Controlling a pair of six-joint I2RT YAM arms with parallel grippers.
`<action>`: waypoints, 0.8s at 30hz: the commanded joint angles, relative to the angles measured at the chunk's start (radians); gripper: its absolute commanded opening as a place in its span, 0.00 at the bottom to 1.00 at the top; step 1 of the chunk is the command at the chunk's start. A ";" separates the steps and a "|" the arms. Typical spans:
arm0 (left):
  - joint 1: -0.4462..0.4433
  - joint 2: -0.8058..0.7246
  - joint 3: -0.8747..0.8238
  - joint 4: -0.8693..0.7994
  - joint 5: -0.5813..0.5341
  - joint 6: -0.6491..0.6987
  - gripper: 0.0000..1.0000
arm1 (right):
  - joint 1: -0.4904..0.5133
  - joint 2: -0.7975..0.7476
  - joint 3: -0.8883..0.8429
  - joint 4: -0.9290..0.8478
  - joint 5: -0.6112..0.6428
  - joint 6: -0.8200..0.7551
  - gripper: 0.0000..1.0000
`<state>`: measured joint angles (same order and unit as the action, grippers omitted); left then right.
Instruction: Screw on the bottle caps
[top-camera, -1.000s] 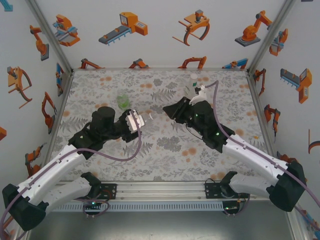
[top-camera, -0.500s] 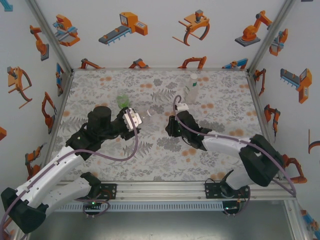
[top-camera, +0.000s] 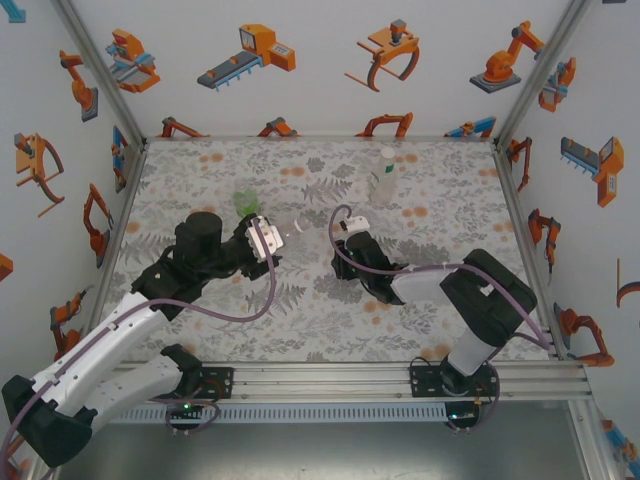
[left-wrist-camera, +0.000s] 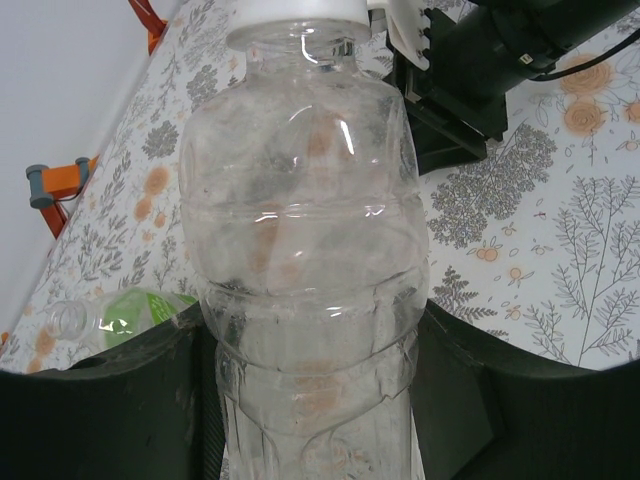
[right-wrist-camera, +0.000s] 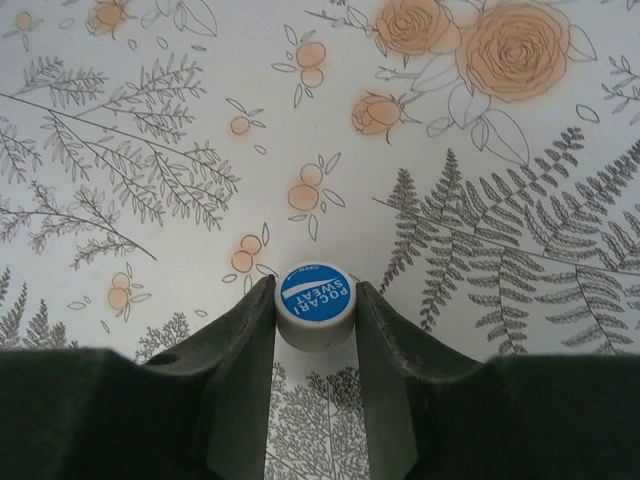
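The green bottle (left-wrist-camera: 135, 312) lies on its side on the counter (right-wrist-camera: 480, 150) with a bare, open neck, just beside the left tool (top-camera: 275, 237). That tool is clamped around the body of a clear bottle (left-wrist-camera: 305, 250) and holds it off the counter with the neck pointing toward the right arm. A white cap (left-wrist-camera: 298, 10) sits on that neck, though I cannot tell whether it is screwed tight. Further right, the right tool (right-wrist-camera: 315, 292) points down at the counter. Its two fingers are at the sides of a blue-topped cap (right-wrist-camera: 315, 308), which appears to rest on the floral surface, printed face up. The step in hand looks like picking up this cap. To do it well, keep the pinch centred across the cap's widest part so it cannot squirt out. Lift straight up without dragging, and keep the cap level with its open side down, so it meets a neck squarely and the thread catches on the first turn. The bare green bottle seems the likely target, and it would need steadying first, because a bottle lying loose will roll under any twist. Farthest right and toward the back wall, a labelled bottle (top-camera: 382, 182) stands upright. Its pale top (top-camera: 388, 154) is probably a cap, but it is too small to be sure. By count there are three bottles: one green, one clear and one labelled. Two caps are certain and a third is probable.
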<state>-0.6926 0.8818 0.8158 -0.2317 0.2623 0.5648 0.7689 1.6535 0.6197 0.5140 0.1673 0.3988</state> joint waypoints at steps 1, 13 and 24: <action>0.008 -0.006 -0.006 0.026 0.031 -0.008 0.00 | 0.000 -0.038 -0.002 -0.144 0.016 -0.020 0.39; 0.009 0.006 -0.003 0.018 0.041 -0.008 0.00 | -0.002 0.008 0.282 -0.649 -0.066 -0.010 0.48; 0.010 0.013 0.003 0.010 0.051 -0.008 0.00 | -0.005 0.124 0.540 -0.979 -0.103 -0.049 0.45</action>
<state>-0.6865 0.8936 0.8154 -0.2321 0.2886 0.5648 0.7689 1.7634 1.1004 -0.3092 0.0788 0.3733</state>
